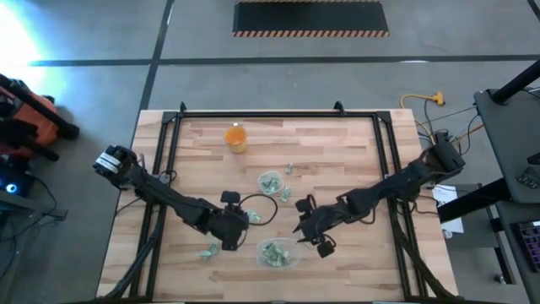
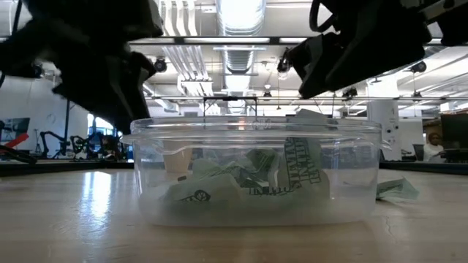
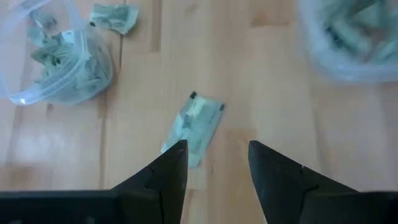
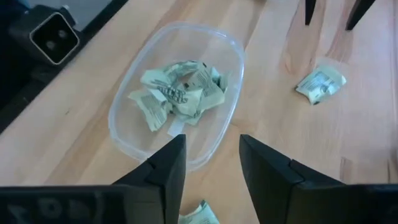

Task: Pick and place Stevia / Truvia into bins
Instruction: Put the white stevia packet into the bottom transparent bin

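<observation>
The larger clear tub (image 1: 277, 252) stands near the table's front edge and holds several crumpled Stevia sachets (image 4: 177, 93). The small round clear cup (image 1: 270, 181), farther back, also holds sachets. My left gripper (image 3: 217, 149) hovers open just left of the tub, over a loose sachet (image 3: 194, 124) that lies flat on the wood. My right gripper (image 4: 211, 143) hangs open above the tub's right rim. Part of another sachet (image 4: 199, 214) shows low in the gap between its fingers.
An orange cup (image 1: 235, 137) stands at the far side. Loose sachets lie left of the tub (image 1: 208, 249), right of it (image 2: 398, 188) and near the round cup (image 1: 288, 171). A black frame edges the table's left, right and far sides.
</observation>
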Controlling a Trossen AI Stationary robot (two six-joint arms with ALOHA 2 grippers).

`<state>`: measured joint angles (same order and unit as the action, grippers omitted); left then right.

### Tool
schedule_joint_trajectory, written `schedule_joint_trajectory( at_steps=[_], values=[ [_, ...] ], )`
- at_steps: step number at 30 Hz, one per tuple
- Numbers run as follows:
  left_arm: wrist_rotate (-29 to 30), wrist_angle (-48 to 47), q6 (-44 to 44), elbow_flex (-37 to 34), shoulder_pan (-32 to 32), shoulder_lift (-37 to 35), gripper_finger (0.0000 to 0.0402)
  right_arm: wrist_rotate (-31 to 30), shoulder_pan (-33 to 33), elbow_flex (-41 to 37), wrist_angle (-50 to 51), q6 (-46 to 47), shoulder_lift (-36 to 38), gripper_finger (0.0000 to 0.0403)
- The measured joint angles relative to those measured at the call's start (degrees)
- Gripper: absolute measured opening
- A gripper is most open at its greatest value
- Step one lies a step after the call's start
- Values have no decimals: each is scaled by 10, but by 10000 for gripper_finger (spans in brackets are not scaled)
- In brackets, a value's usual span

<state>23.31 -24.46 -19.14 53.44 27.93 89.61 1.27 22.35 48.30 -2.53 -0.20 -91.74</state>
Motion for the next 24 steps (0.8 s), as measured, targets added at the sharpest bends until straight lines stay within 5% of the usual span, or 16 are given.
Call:
schedule_joint_trajectory(
  at_steps=[8,17,24],
  values=[
    [1,55,38,-48,-38,8,152,0,0,-4,23,4,27,129],
    [-120,161,111,-88,-119,6,152,0,0,-5,24,3,29,126],
    [-159,166,157,-88,-151,6,152,0,0,-8,42,16,29,123]
  ],
)
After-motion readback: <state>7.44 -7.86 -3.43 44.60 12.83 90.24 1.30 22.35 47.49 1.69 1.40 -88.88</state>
